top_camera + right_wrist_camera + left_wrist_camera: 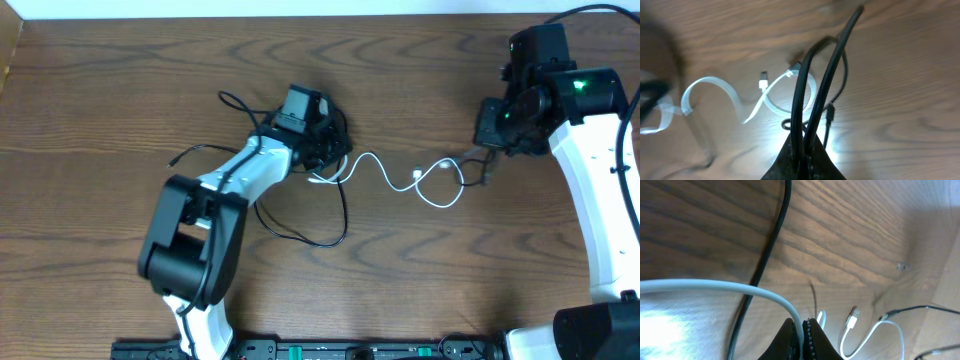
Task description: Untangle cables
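Left gripper [803, 336] is clenched on the white cable [715, 284], right gripper [803, 152] is pinching doubled strands of the black cable [832, 65], and the white one snakes across the wooden table [100, 100] between them.

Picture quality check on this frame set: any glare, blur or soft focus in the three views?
Overhead: evenly lit, with motion blur on the moving arms, brown wooden table without glare. Left wrist: thin white cable near the lens is soft; washed-out glare on the wood at lower left. Right wrist: thin black cable close up is slightly blurred; bright glare on the wood at the bottom, dark smear at the left edge.
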`<state>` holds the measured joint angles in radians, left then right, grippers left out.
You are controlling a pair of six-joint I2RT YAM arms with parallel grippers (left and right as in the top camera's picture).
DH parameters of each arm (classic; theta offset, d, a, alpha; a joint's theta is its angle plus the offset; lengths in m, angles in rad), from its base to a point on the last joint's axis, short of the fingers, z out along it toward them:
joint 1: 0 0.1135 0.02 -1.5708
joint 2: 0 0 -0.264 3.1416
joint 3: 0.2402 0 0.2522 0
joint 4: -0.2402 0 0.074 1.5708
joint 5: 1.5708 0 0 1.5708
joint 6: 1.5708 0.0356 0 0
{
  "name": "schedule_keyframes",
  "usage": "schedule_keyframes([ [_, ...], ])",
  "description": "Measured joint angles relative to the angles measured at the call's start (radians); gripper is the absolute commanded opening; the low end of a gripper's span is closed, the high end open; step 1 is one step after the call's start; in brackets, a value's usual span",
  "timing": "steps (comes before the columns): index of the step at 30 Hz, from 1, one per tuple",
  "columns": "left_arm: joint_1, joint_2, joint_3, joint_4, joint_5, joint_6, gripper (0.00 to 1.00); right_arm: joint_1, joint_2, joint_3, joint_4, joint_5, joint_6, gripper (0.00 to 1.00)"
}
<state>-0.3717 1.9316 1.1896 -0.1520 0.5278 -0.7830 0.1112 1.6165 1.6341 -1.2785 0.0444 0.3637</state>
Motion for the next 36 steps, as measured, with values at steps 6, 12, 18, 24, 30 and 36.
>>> schedule_keyframes([
  [6,0.006,-0.055,0.000,-0.117,0.019,0.084,0.07,-0.008,0.000,-0.005,0.161,0.008,-0.046,0.01],
  [12,0.000,-0.055,0.000,-0.199,0.022,0.144,0.08,-0.010,-0.022,-0.005,0.345,-0.014,-0.085,0.01],
  [18,-0.002,-0.055,0.000,-0.261,0.023,0.190,0.07,-0.065,-0.048,-0.005,0.447,-0.004,-0.069,0.01],
  [24,-0.006,-0.055,0.000,-0.293,0.018,0.245,0.07,-0.268,-0.039,-0.002,0.452,-0.069,-0.060,0.01],
  [30,-0.006,-0.055,0.000,-0.294,0.016,0.268,0.07,-0.512,-0.001,0.086,0.459,-0.145,-0.061,0.01],
  [36,-0.011,-0.055,0.000,-0.294,0.016,0.288,0.08,-0.644,0.093,0.224,0.512,-0.166,-0.063,0.01],
])
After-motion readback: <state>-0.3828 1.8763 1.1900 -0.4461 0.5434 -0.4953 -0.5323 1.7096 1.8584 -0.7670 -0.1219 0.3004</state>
